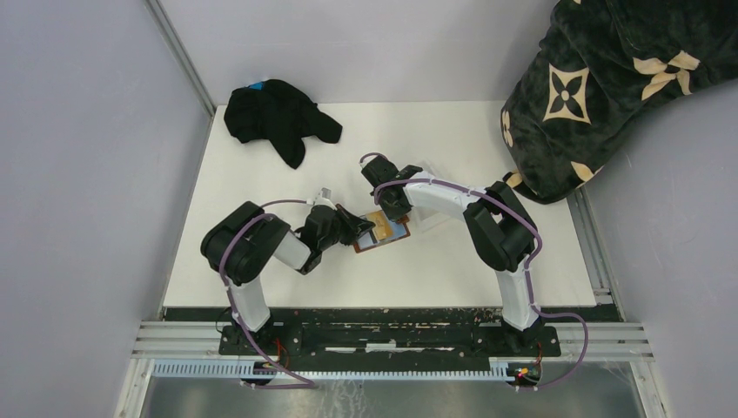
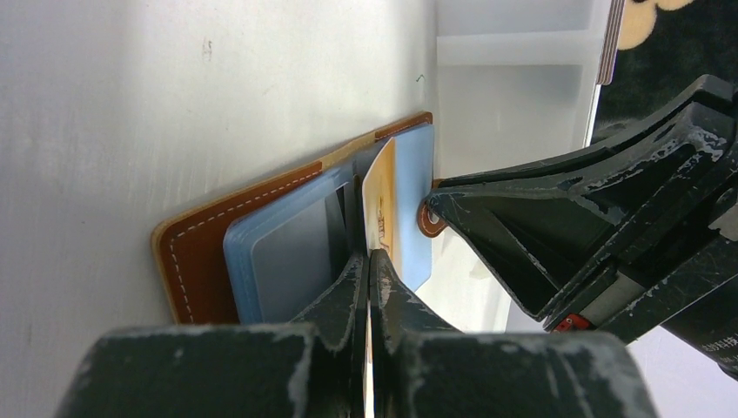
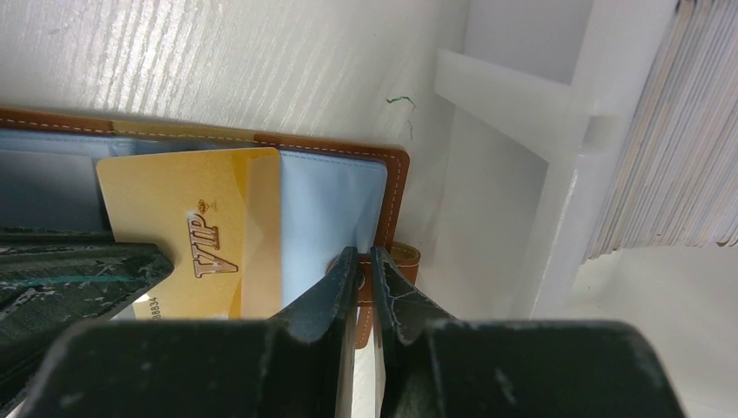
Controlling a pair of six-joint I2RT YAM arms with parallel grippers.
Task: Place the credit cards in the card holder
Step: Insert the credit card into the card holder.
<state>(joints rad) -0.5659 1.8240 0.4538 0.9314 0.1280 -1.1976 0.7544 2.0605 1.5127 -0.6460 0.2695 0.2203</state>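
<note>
One gold card (image 2: pixel 380 192) is gripped by the left claw (image 2: pixel 365 254) at the card holder (image 2: pixel 196 252), itself pinched by the right claw (image 3: pixel 365 254); a stack of cards (image 3: pixel 679 131) is left.

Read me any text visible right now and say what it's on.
"VIP": gold letters on the yellow-orange card, below a small crest.
"8834", apparently: end of a number at that card's lower edge; the rest is hidden.
White print on the right tool: too small to read.

Card (image 3: pixel 200 226) on open card holder (image 3: pixel 396 174); tray (image 3: pixel 513 183) right of it.
</note>
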